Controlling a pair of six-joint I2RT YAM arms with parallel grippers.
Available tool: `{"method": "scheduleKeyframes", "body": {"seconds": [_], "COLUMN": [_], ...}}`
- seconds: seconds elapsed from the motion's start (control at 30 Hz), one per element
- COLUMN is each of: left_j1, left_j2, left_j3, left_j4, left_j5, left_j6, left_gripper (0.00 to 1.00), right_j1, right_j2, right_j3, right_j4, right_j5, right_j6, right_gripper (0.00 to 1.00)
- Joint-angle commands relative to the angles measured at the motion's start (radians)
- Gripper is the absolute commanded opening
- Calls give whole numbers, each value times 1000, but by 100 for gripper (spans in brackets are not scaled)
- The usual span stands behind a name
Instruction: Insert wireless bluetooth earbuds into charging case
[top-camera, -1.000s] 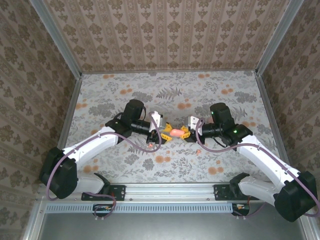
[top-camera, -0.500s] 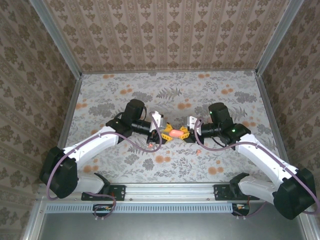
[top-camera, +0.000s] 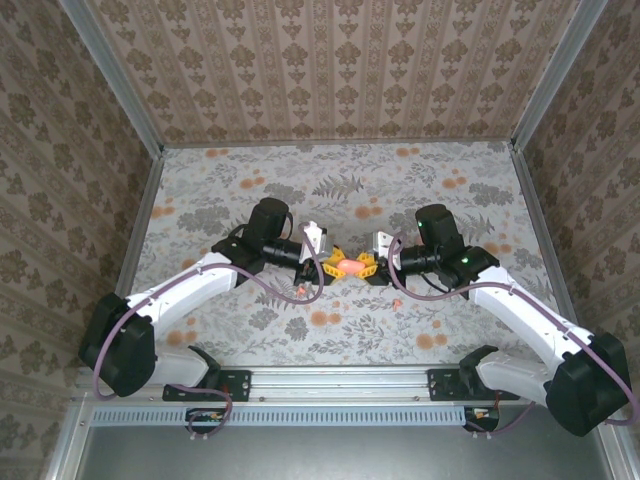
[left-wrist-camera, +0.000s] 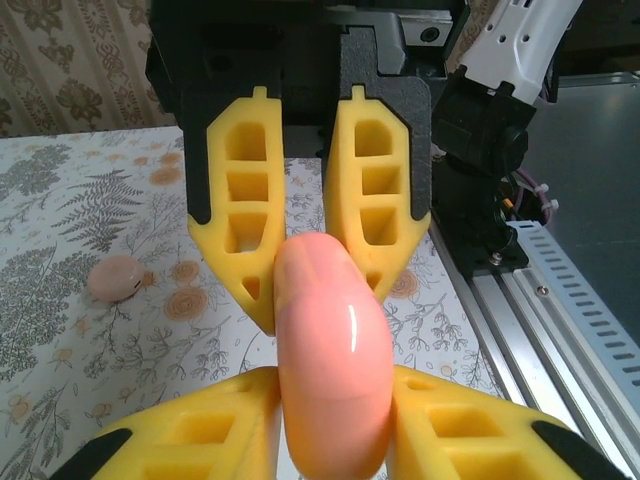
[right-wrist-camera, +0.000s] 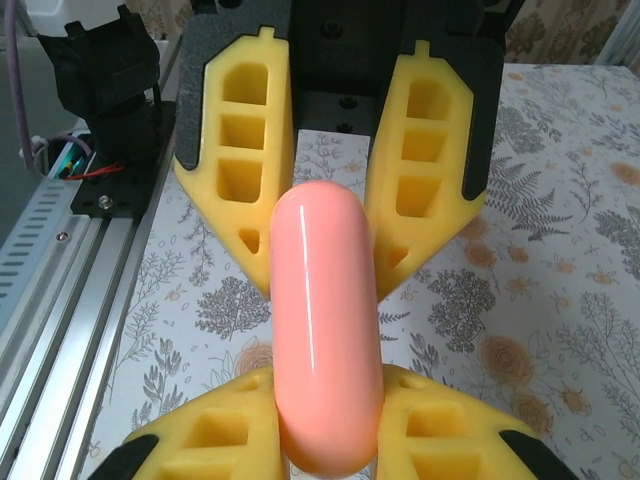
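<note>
Floral-print counter (top-camera: 450, 200), grey leaves with dull-orange blotches, boxed in by patterned wallpaper walls (top-camera: 330, 70); a metal rail (top-camera: 340, 383) runs along the near edge. The case (top-camera: 351, 266) is off the counter at mid-table, caught between the two arms, which meet tip to tip. Left fingers (left-wrist-camera: 200, 430) are drawn in against one end of it, right fingers (right-wrist-camera: 210, 435) clamped tight on the other, so both have hold of the same thing. Its long axis runs straight from one set of fingers to the other, left to right across the table, and neither arm is nearer. From either wrist it reads as a smooth pink capsule end-on, with no open lid or seam to be made out. One earbud (top-camera: 300, 290) lies on the counter just nearward of the left fingers, the other (top-camera: 397, 300) nearward of the right wrist; both are apart from the case. Judgement: the case must be opened before either earbud goes in, and with each end gripped — a pull or twist between the arms looks likely.
</note>
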Motion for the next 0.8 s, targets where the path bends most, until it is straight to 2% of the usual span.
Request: {"method": "scheduleKeyframes", "body": {"seconds": [0.0,0.07,0.23,0.37,0.43,0.77], "left_j1": [-10,-9,-9,-7,-8,-7], "left_j2": [10,10,6,0,-4,-15], "left_j3": [30,28,25,14,8,-14], "left_j4": [20,21,19,18,11,-15], "left_j5": [39,39,38,24,16,0], "left_j6": [-16,-16,-17,-5,4,32], "left_gripper": [30,28,15,12,12,8], "right_j1": [5,4,6,-1,-13,-101], "right_j2": [8,7,5,-16,-28,-48], "right_j3": [22,19,19,-19,-48,-65], "right_j4": [42,43,44,156,235,361], "right_j5": [-26,-21,-13,-4,-2,-58], "right_j6": [14,18,23,110,167,289], "right_gripper": [18,18,20,38,43,45]}}
